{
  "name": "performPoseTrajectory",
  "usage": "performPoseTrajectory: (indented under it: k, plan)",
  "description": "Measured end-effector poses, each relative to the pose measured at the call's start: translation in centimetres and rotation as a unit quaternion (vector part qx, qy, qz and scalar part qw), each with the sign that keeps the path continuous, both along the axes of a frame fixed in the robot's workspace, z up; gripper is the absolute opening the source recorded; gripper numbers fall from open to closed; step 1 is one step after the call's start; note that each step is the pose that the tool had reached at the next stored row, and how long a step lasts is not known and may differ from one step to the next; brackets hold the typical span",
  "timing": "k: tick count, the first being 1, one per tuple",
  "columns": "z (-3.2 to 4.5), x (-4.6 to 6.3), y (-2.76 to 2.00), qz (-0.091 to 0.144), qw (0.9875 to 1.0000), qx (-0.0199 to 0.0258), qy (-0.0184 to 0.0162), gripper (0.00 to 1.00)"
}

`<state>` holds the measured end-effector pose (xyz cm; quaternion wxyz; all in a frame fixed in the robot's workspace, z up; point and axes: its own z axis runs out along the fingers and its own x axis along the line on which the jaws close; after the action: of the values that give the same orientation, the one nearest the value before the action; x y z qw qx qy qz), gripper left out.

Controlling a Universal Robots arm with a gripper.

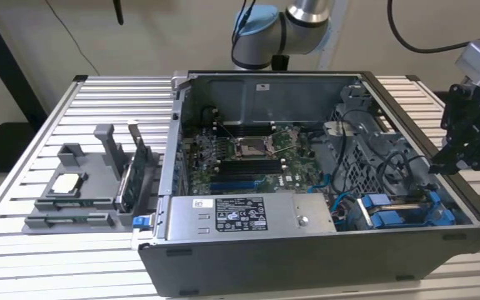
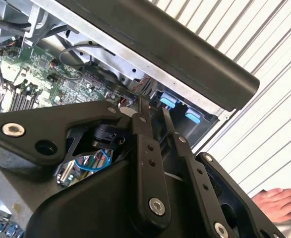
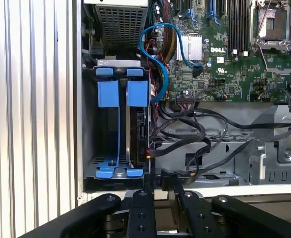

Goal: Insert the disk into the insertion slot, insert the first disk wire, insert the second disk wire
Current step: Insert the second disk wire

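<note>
The disk (image 3: 141, 128) stands on edge in the insertion slot (image 3: 88, 129), a bay of the grey drive cage (image 1: 409, 201) at the case's near corner on the exterior view's right. Its blue carrier tab (image 3: 138, 93) sits beside a second blue carrier (image 3: 108, 94) with nothing in its frame. Blue wires (image 3: 157, 49) and black wires (image 3: 195, 130) run next to the disk; I cannot tell whether any is plugged in. My gripper (image 1: 434, 167) (image 3: 161, 182) (image 2: 153, 103) hovers just inside the case wall by the cage, fingers (image 2: 144, 130) slightly apart and holding nothing.
The open computer case (image 1: 307, 262) lies on a slatted table (image 1: 23, 250). A labelled power-supply box (image 1: 240, 215) is beside the cage, the motherboard (image 1: 252, 153) behind it. A grey fixture with parts (image 1: 82, 187) stands at the exterior view's left. A person's hand (image 2: 279, 201) rests on the table.
</note>
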<state>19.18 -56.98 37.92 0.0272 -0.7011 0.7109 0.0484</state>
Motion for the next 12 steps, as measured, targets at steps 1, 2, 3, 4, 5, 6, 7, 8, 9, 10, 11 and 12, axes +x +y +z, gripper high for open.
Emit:
performPoseTrajectory:
  k: [1,2,3,4,5,6,7,8,9,10,11,12]
  plan:
    - [-0.01,0.0,0.0,0.0,1.0,0.0,0.0,0.27]
    - [-0.03,0.0,0.0,0.0,1.0,0.0001,0.0,0.27]
    - [-0.05,0.0,0.0,0.0,1.0,0.0003,0.0,0.27]
    - [-0.09,0.0,0.0,0.0,1.0,0.0006,0.0,0.27]
    - [-0.13,0.0,0.0,0.0,1.0,0.0009,0.0,0.27]
    - [-0.18,0.0,0.0,0.0,1.0,0.0013,0.0,0.27]
    - [-0.23,0.0,0.0,0.0,1.0,0.0016,0.0,0.27]
    - [-0.27,0.0,0.0,0.0,1.0,0.002,0.0,0.27]
    - [-0.31,0.0,0.0,0.0,1.0,0.0024,0.0,0.27]
    - [-0.33,0.0,0.01,0.0,1.0,0.0028,0.0,0.27]
    - [-0.36,0.0,0.02,0.0,1.0,0.0032,0.0,0.27]
    - [-0.39,0.0,0.02,0.0,1.0,0.0038,0.0,0.27]
